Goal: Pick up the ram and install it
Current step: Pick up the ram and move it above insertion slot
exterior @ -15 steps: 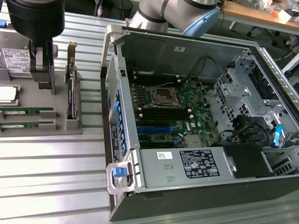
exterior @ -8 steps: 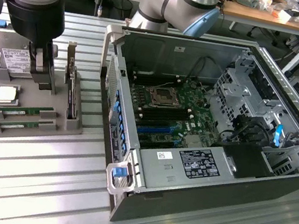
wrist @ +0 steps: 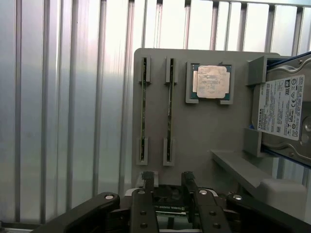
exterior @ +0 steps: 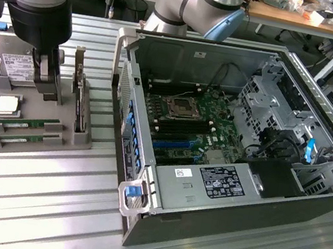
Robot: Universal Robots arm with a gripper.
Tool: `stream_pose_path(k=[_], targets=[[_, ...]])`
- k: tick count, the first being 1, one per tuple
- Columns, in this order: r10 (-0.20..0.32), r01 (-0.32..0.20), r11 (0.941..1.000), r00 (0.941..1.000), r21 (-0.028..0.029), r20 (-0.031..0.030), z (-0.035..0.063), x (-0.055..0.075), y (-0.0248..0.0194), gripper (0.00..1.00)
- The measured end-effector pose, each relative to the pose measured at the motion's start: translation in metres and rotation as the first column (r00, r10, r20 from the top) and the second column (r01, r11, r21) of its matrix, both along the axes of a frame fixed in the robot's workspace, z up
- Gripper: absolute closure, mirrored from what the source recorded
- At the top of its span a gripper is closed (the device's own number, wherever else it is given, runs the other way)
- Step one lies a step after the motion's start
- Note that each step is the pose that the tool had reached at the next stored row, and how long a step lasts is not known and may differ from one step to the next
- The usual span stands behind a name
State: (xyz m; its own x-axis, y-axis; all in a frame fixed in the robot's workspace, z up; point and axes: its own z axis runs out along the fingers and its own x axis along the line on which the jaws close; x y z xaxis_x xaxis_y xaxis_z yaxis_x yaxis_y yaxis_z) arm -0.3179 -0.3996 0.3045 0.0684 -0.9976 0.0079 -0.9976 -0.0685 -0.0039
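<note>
1. end effector: gripper point(exterior: 49, 79) point(wrist: 168, 177) hangs over the grey parts tray point(exterior: 32, 143) point(wrist: 194, 131). fingers point(wrist: 148, 180) are part open w/ nothing pinched between the tips. in the exterior view it sits between the hard drive point(exterior: 13, 64) point(wrist: 284, 109) and the upright expansion card point(exterior: 81, 100).
2. task item: two ram sticks, both standing on edge in their tray slots, parallel, side by side, not touching.
 - inner ram stick point(exterior: 23, 121) point(wrist: 169, 109): slot nearer the cpu point(exterior: 5, 104) point(wrist: 212, 81).
 - outer ram stick point(exterior: 21, 135) point(wrist: 143, 109): slot nearer the tray edge.
 - gripper is clear of both; no contact.
3. tray posn: on the ribbed metal table point(exterior: 44, 206) point(wrist: 58, 107), at the exterior view's left, just beside the pc case point(exterior: 200, 226).
4. pc case: lies on its side, cover off, motherboard point(exterior: 186, 118) exposed. long black memory slots run beside the cpu socket point(exterior: 178, 106).
</note>
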Motion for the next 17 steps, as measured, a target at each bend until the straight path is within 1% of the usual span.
stream_pose_path(k=[17], targets=[[0.0,0.0,1.0,1.0,0.0,0.0,-0.0063,0.0,0.0,0.64]])
